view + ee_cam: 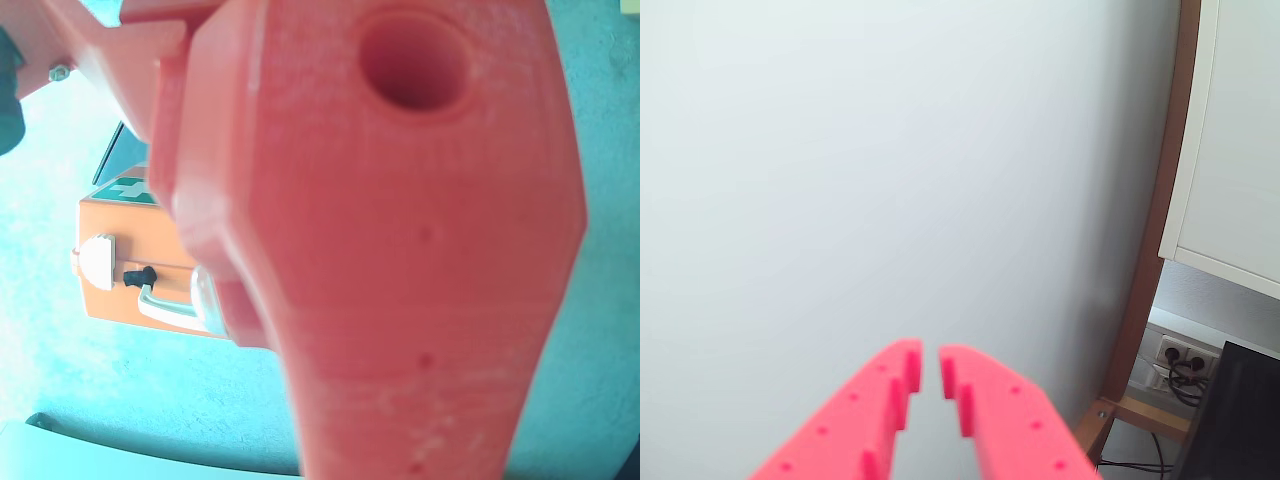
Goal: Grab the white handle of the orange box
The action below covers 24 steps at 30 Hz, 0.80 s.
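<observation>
Arm (400, 250): big, orange, fills overhead view
Tool (930, 365): narrow gap, holds nothing, faces wall (890, 170)
Box (120, 290): orange, white handle (165, 305), on desk (100, 400)

In the overhead view the blurred orange arm (400, 250) fills most of the picture and hides the right part of the orange box (120, 290), but most of its white handle (165, 305) is in view. The green label (130, 190) on the box is partly covered. In the wrist view the bottom edge cuts off the gripper (930, 362).
</observation>
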### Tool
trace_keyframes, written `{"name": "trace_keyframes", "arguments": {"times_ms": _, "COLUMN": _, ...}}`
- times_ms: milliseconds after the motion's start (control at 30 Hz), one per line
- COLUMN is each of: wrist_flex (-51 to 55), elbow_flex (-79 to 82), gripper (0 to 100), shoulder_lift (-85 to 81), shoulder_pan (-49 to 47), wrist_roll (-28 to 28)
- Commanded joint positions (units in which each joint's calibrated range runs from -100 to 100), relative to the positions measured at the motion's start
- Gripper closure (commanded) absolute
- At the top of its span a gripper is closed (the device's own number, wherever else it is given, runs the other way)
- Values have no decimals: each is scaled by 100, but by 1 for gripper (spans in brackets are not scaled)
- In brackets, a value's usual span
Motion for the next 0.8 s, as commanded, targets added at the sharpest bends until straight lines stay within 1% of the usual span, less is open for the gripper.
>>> {"name": "trace_keyframes", "arguments": {"times_ms": 0, "wrist_flex": -5, "elbow_flex": 255, "gripper": 99, "shoulder_lift": -8, "shoulder_pan": -146, "wrist_roll": 0}}
{"name": "trace_keyframes", "arguments": {"times_ms": 533, "wrist_flex": -5, "elbow_flex": 255, "gripper": 98, "shoulder_lift": 1, "shoulder_pan": -146, "wrist_roll": -5}}
{"name": "trace_keyframes", "arguments": {"times_ms": 567, "wrist_flex": -5, "elbow_flex": 247, "gripper": 96, "shoulder_lift": 1, "shoulder_pan": -146, "wrist_roll": -5}}
{"name": "trace_keyframes", "arguments": {"times_ms": 633, "wrist_flex": -5, "elbow_flex": 114, "gripper": 89, "shoulder_lift": 18, "shoulder_pan": -146, "wrist_roll": -5}}
{"name": "trace_keyframes", "arguments": {"times_ms": 733, "wrist_flex": -5, "elbow_flex": -90, "gripper": 71, "shoulder_lift": 26, "shoulder_pan": -200, "wrist_roll": -5}}
{"name": "trace_keyframes", "arguments": {"times_ms": 767, "wrist_flex": -5, "elbow_flex": -241, "gripper": 66, "shoulder_lift": 35, "shoulder_pan": -347, "wrist_roll": -5}}
